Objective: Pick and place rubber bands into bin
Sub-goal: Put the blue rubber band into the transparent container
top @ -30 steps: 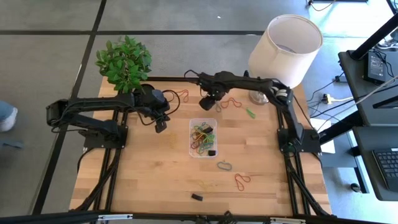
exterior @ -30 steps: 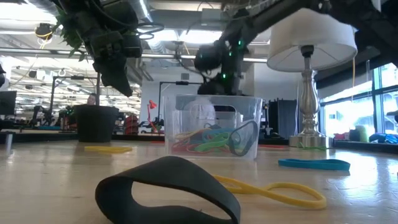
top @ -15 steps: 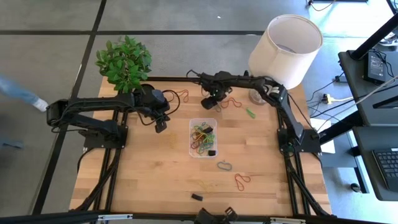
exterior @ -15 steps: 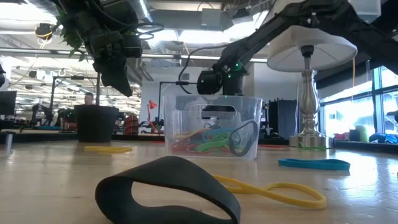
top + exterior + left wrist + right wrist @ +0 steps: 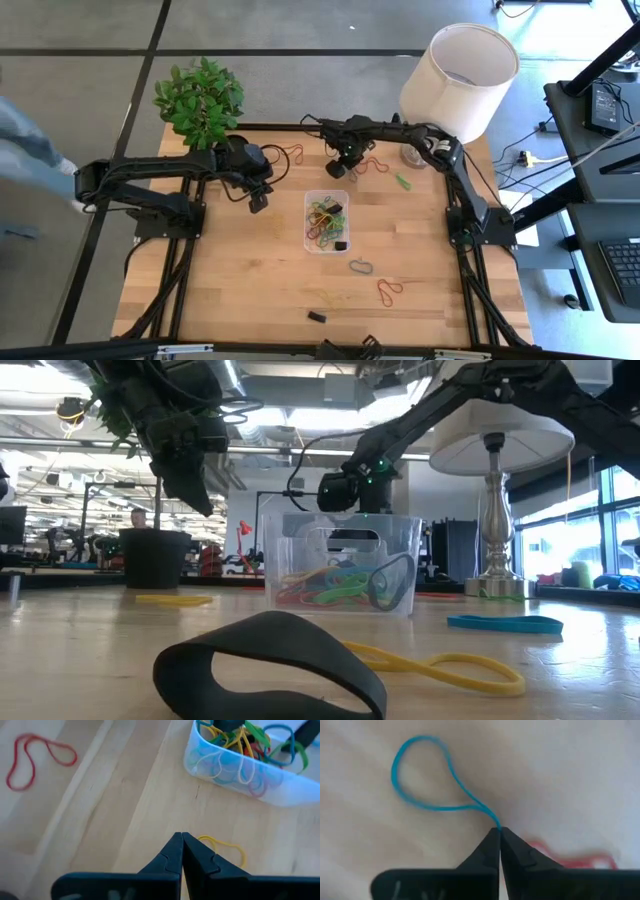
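The clear bin (image 5: 326,220) (image 5: 345,575) (image 5: 240,765) stands mid-table with several coloured rubber bands inside. Just beyond its far end my right gripper (image 5: 340,166) (image 5: 499,831) is down at the table, shut on a thin blue-green band (image 5: 420,775). A red band (image 5: 570,857) (image 5: 372,165) lies beside it. My left gripper (image 5: 258,203) (image 5: 181,837) hangs shut above the table to the left of the bin. A yellow band (image 5: 222,845) lies on the wood under its tips, and a red band (image 5: 30,760) lies farther off. My right gripper pinches one narrowed end of the blue-green band (image 5: 494,823) between its two fingertips. The fingers come from above, pointing down. The rest of the loop (image 5: 402,780) lies spread open on the table beyond the fingers.
A potted plant (image 5: 200,100) stands at the far left corner and a white-shaded lamp (image 5: 458,80) at the far right. Loose bands lie toward the near edge: grey (image 5: 360,266), red (image 5: 388,290), black (image 5: 265,670) and yellow (image 5: 440,665). A green one (image 5: 403,182) lies near the lamp.
My right gripper has come down to the table behind the bin's far end and shut on the end of the blue-green band. The band still lies on the wood.
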